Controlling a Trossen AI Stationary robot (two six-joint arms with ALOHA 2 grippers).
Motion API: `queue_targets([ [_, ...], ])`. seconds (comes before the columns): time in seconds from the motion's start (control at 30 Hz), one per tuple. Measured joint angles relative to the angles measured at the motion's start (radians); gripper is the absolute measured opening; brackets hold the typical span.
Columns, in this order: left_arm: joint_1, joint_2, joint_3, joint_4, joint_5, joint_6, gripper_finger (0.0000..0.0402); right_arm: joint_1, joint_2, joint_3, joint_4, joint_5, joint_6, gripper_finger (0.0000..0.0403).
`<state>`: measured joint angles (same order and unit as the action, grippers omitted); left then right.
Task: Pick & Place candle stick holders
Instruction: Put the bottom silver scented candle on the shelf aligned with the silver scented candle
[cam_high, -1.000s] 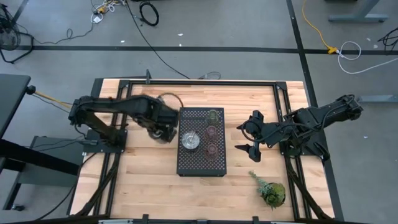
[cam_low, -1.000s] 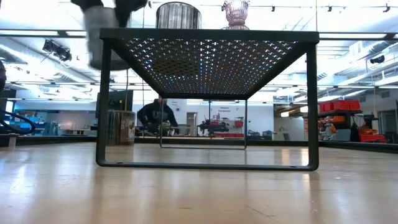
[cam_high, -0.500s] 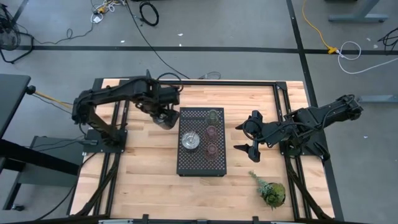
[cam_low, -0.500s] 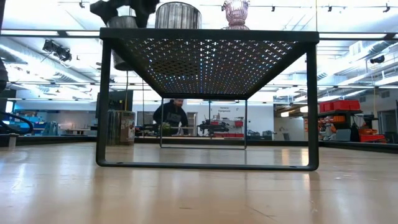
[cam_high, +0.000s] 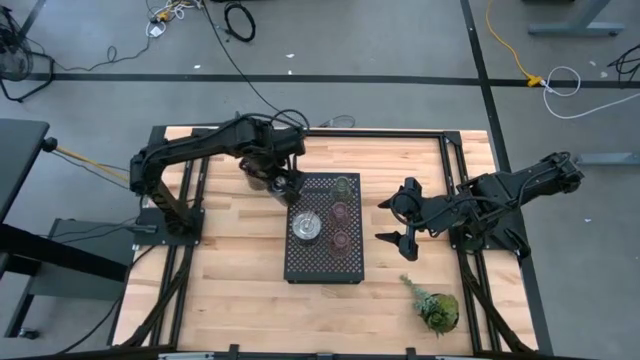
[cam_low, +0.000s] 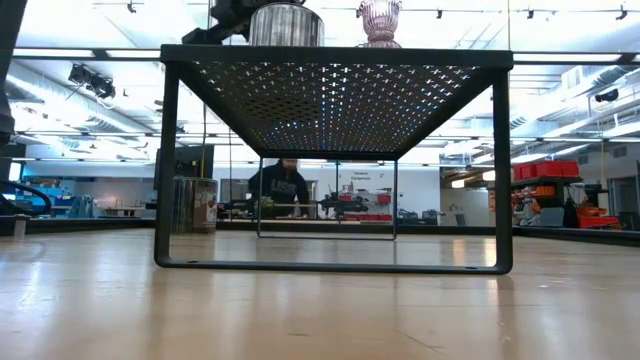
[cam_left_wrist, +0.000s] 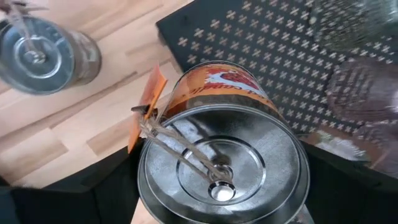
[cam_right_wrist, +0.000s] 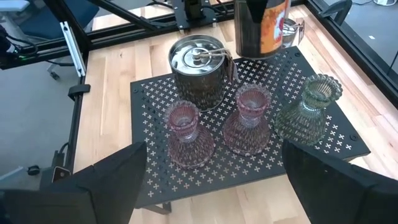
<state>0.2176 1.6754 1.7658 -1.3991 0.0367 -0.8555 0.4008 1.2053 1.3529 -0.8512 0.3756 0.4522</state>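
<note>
The pale butcher-block wooden table (cam_high: 230, 290) bears a black perforated rectangular metal tray (cam_high: 322, 262) on legs. On the tray stand a silvery metal lidded holder (cam_right_wrist: 198, 71) with twine tied to its knob, two ribbed pinkish-brown glass holders (cam_right_wrist: 185, 132) and one pale green glass holder (cam_right_wrist: 309, 111). The left gripper (cam_high: 275, 178), at the tray's far left corner, is clamped on a silvery holder with an orange label (cam_left_wrist: 221, 163). Another silvery holder (cam_left_wrist: 43, 53) stands on the wood. The right gripper (cam_high: 400, 226), fingers apart, waits beside the tray.

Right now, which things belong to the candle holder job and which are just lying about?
Job: black tray; first metal holder, in the left gripper; second metal holder, on the tray; third metal holder, on the table; two pink holders; green glass holder.
Lying about or idle: plant sprig; right gripper beside the tray.
</note>
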Motion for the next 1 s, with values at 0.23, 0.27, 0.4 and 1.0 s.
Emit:
queue_targets([
  [0.23, -0.003, 0.076, 0.112, 0.001, 0.022, 0.015, 0.0358, 0.0, 0.0, 0.0, 0.002, 0.0, -0.006, 0.0368],
  [0.27, -0.004, 0.09, 0.13, -0.003, 0.025, 0.016, 0.0358, 0.0, 0.0, 0.0, 0.003, 0.001, -0.009, 0.0369],
  [0.4, -0.02, 0.141, 0.185, -0.026, 0.039, 0.037, 0.0358, 0.0, 0.0, 0.0, 0.002, 0.0, -0.016, 0.0369],
  [1.0, -0.114, 0.191, 0.206, -0.074, 0.063, -0.008, 0.0358, 0.0, 0.0, 0.0, 0.002, 0.0, -0.05, 0.0369],
])
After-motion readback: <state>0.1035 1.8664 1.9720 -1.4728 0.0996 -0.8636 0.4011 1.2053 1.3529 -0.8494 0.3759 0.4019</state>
